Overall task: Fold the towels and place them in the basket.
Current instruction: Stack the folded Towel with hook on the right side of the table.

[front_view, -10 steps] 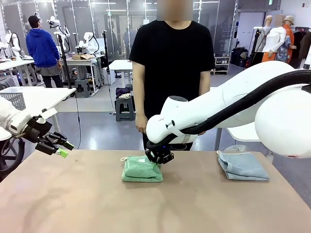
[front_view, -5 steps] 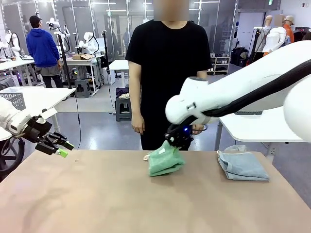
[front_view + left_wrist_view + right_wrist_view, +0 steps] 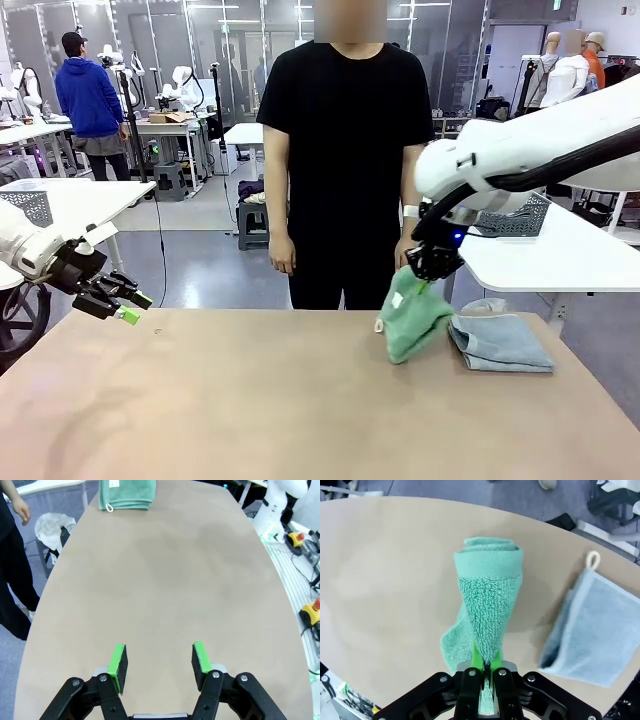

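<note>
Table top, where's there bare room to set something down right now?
The table is bare across its left and middle, from the left gripper over to the hanging mint green towel. The far right corner is crowded: that towel beside the folded blue-grey towel.

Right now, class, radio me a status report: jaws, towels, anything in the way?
Right gripper shut on green towel, lifted. Left gripper open, idle. Blue towel folded on table. Nothing in the way.

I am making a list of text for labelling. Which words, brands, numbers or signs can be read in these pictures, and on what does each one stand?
No text can be read anywhere.
White tag on the green towel: too small to read.
Blue towel: plain, no print.
Green sign high on the far wall: too small to read.
</note>
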